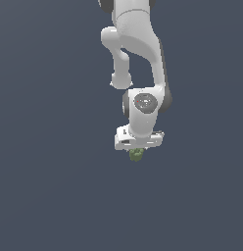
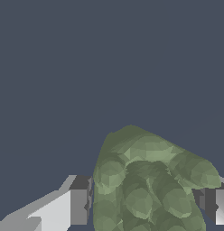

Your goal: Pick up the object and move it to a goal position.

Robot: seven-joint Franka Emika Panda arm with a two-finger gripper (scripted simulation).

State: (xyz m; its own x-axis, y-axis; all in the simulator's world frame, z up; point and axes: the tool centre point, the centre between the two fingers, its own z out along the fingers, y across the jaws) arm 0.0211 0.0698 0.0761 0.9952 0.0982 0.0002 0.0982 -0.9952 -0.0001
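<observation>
The object (image 2: 145, 180) is an olive-green lumpy piece with a bumpy top. In the wrist view it fills the gap between my two fingers. One finger pad (image 2: 80, 200) touches one side of it and the other pad (image 2: 211, 205) touches the opposite side. My gripper (image 2: 145, 205) is shut on the object. In the exterior view the white hand points down and only a small green part of the object (image 1: 136, 155) shows under it. The gripper (image 1: 137, 152) fingers are mostly hidden there by the hand.
The white arm (image 1: 138, 44) comes down from the top of the exterior view. Around it is only a plain dark grey-blue surface (image 1: 50, 171).
</observation>
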